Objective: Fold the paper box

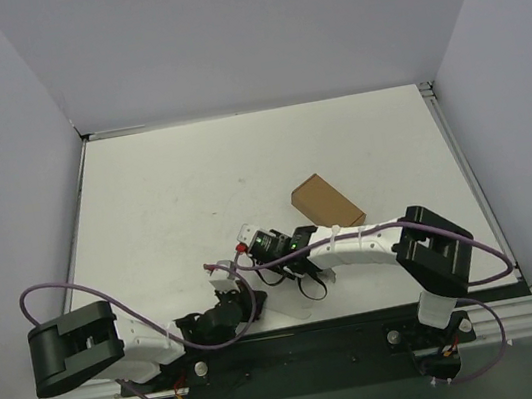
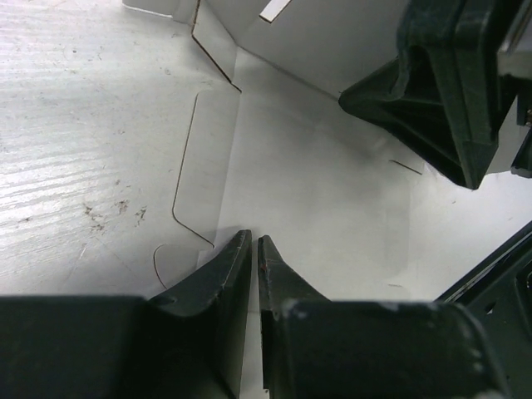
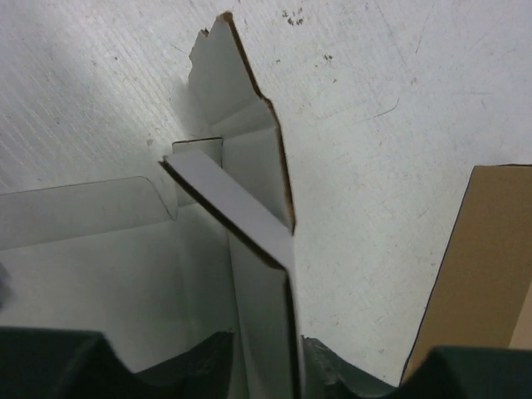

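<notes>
Pressing down on the paper box [image 2: 316, 191] with the left gripper [image 2: 253, 241]: fingers [image 2: 229, 274] pressed almost together, only a thin slit between, a pale sliver of card seen through it. Beyond the tips, lying mostly flat on the table [image 2: 75, 166], with a rounded tab [image 2: 204, 158] out to the left and a creased wall rising at the far side.

Straddling an upright flap [image 3: 253, 249] of the same sheet with the right gripper [image 3: 264, 342]: fingers [image 3: 195, 362] part-way spread, one close against each face. Hard to tell whether squeezing or merely flanking. Standing on edge there, grey-white on the face and brown along the cut edges, with a pointed piece [image 3: 220, 75] beyond it tilted up off the table. To the flap's left, a flat panel with a low curved tab. From the left wrist, the dark bulk of the right gripper at upper right, over the sheet.

From above, both grippers close together at the near middle of the table, the left reaching in from its base at lower left, the right bent across from lower right. Under and between them, the paper box, white on white and hard to make out in that view. Just beyond and to the right, a closed brown box [image 1: 327, 202], apart from the sheet, with bare table between it and the flap in the right wrist view.
</notes>
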`<state>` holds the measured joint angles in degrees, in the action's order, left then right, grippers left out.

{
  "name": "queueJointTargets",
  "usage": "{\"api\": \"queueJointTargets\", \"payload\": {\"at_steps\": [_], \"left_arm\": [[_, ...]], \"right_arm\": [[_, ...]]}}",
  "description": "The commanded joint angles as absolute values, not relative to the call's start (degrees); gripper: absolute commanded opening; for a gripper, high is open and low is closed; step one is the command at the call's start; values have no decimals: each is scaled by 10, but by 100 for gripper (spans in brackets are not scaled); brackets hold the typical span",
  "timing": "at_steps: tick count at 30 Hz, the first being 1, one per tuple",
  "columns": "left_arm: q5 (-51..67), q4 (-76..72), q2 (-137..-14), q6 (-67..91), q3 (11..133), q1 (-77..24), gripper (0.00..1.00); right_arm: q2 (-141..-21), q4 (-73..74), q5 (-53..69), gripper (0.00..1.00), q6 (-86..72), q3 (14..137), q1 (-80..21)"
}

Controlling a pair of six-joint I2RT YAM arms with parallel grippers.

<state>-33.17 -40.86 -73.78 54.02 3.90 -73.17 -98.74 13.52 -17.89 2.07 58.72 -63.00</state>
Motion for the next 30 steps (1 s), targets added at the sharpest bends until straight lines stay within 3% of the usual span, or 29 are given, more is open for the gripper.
{"api": "queueJointTargets", "payload": {"at_steps": [1,7,17,23,30], "left_arm": [[-335,-282,-712,556,17,-737,19],[-354,-210,-649,577,20,-744,19],[-413,-126,-666,634,41,-768,19],[-435,-120,-664,654,38,-781,19],[-429,-152,-645,644,17,-784,19]], "right_arm": [[-980,190,-153,48,-39,592,-631],[-930,219,-194,68,-48,608,-630],[-800,283,-341,68,-259,638,-625],[-754,241,-186,67,-385,589,-571],[-768,140,-52,66,-225,522,-486]]}}
